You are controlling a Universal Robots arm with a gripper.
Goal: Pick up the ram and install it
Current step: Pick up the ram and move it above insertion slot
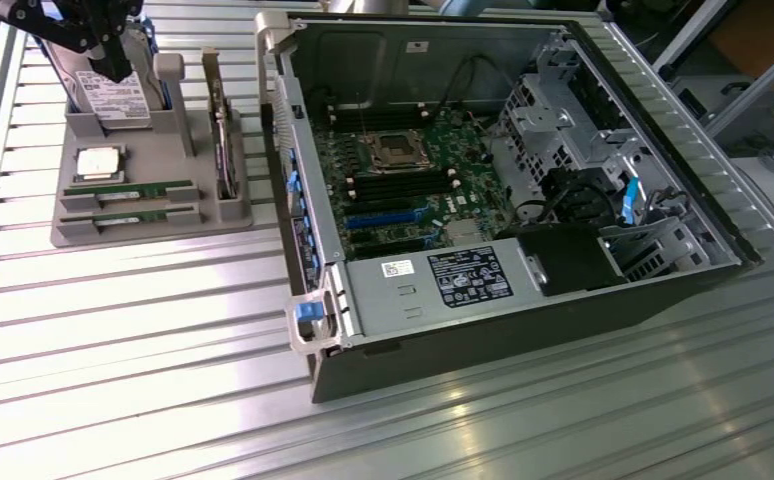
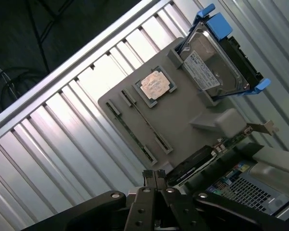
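We see the gripper pinched shut on nothing, hanging over the grey tray, two ram sticks lying in its slots (apparently on edge), open computer case just beside.

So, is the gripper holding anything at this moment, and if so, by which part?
Nothing is held. The gripper is shut with nothing between its fingers, and both ram sticks sit in their slots on the grey tray.
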